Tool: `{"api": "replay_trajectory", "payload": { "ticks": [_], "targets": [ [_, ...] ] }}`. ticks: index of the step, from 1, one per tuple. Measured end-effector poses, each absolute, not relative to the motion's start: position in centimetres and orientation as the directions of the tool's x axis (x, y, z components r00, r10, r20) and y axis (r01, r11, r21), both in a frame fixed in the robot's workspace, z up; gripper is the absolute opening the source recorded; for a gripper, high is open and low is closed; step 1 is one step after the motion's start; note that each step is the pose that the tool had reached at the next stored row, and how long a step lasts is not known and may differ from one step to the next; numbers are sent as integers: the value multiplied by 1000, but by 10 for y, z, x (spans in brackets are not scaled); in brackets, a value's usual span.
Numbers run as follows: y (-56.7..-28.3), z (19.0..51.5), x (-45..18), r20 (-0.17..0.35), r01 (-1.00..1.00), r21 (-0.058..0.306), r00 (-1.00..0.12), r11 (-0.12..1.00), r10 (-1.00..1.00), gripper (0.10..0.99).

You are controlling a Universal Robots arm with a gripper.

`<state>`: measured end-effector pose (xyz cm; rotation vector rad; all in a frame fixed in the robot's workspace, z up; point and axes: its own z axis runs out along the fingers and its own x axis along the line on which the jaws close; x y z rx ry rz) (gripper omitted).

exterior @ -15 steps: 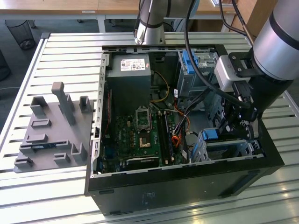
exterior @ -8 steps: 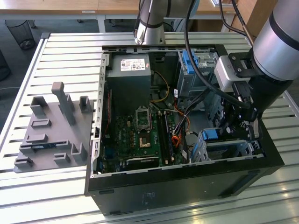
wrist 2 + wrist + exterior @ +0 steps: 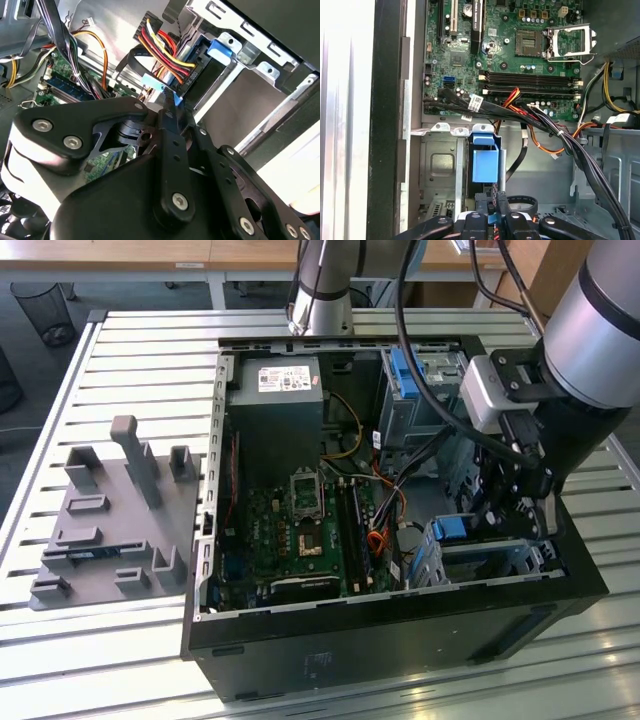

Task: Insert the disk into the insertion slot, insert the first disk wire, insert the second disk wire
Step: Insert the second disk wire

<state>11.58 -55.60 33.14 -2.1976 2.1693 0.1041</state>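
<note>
Blue-framed disk (image 3: 484,165) (upright) inside insertion slot (image 3: 438,170)

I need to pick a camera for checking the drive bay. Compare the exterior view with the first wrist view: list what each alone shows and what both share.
Exterior view alone: the grey fixture plate on the slatted table, the power supply, and the arm's wrist reaching into the case.

First wrist view alone: a close look down at the disk's blue carrier seated in the insertion slot, with the gripper at its end.

Both: the motherboard, the wire bundle, and the blue carrier.
</note>
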Motion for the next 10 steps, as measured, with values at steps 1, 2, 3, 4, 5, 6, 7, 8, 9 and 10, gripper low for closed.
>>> {"api": "replay_trajectory", "payload": {
  "ticks": [1,2,3,4,5,6,7,8,9,10],
  "targets": [
    [-556,332,116,-83,-1000,10,12,-13,-996,224],
    [-556,333,116,-82,-1000,10,12,-13,-997,224],
    [-556,334,116,-81,-1000,10,12,-13,-997,224],
    [-556,335,116,-79,-1000,10,12,-13,-997,224],
    [-556,335,116,-78,-1000,10,12,-13,-997,224],
    [-556,336,116,-78,-1000,10,12,-13,-997,224],
    [-556,338,116,-77,-1000,11,12,-13,-997,224],
    [-556,339,116,-76,-1000,11,12,-13,-997,224],
    [-556,340,116,-75,-1000,11,12,-13,-997,224],
    [-556,341,116,-74,-1000,11,12,-13,-997,224]
  ]
}}
